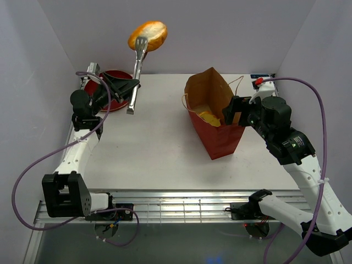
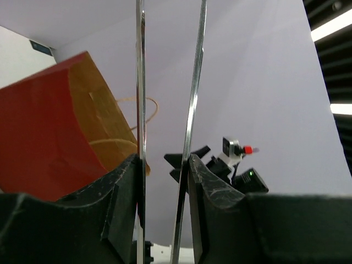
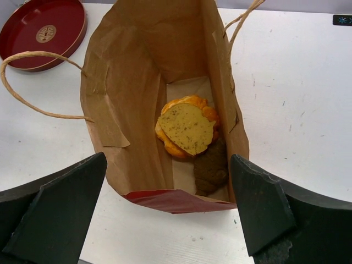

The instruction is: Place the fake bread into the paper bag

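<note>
- Nearly there: three breads lie on the floor of the upright paper bag (image 1: pixel 217 129): an orange ridged bun (image 3: pixel 187 102), a speckled yellow-brown piece (image 3: pixel 190 127) lying on it, and a dark brown piece (image 3: pixel 210 168) beside them
- Only the golden oval roll (image 1: pixel 148 35) is left, pinched in metal tongs (image 1: pixel 136 77) high over the table's far left, well apart from the bag
- The left gripper (image 1: pixel 125 88) is clamped on the tongs; the right gripper (image 1: pixel 234 111) stands spread wide at the bag's rim, grasping nothing

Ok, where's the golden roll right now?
In the top view the roll is up in the air at the back left, pinched in tongs held by the left gripper, well left of the bag.
</note>
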`<state>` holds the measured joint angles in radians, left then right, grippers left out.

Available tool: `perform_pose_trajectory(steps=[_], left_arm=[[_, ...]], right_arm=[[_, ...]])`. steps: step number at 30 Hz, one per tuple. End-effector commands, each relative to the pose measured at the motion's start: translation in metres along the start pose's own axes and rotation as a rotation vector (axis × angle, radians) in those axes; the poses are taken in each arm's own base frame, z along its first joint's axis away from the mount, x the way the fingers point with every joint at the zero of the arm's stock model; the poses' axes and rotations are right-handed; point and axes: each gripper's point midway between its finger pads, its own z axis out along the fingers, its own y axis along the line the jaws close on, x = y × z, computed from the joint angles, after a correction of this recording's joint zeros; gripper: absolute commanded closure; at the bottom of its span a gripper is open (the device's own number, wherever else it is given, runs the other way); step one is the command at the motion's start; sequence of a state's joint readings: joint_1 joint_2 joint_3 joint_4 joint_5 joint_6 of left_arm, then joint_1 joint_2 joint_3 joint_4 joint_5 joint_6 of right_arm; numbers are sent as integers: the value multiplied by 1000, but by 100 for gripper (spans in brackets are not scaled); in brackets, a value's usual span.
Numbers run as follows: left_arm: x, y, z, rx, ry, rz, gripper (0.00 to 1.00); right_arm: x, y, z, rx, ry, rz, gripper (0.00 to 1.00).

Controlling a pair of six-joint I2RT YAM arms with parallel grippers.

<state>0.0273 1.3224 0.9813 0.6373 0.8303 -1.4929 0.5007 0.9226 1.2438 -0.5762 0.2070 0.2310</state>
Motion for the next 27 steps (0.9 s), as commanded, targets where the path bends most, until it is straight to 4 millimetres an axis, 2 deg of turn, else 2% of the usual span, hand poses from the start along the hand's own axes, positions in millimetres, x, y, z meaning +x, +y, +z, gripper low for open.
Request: perform_pose_trajectory(steps=[1,6,11,14,21,25,27], left_arm=[[41,-47,-11,108,74,125,82],[82,-65,-27,147,151,146,81],[103,-79,-47,180,181,195,81],[111,-84,-52,195,214,224,81],[121,-94,-50,216,264,294,81],[127,-82,-38,167,297,322,81],[133,-87,-30,160,309,348,81]], right_arm=[[-19,-7,-4,46,-65,-8,2],[-21,-6,-5,43,-72,-7,2],[-21,-7,-8,43,-80,-6,2],[-20,-6,-8,39,-81,-6,2],[-17,-6,-7,36,-73,-2,2],[-16,-8,-8,43,-77,0,2],[-14,-9,-7,46,-76,-2,2]])
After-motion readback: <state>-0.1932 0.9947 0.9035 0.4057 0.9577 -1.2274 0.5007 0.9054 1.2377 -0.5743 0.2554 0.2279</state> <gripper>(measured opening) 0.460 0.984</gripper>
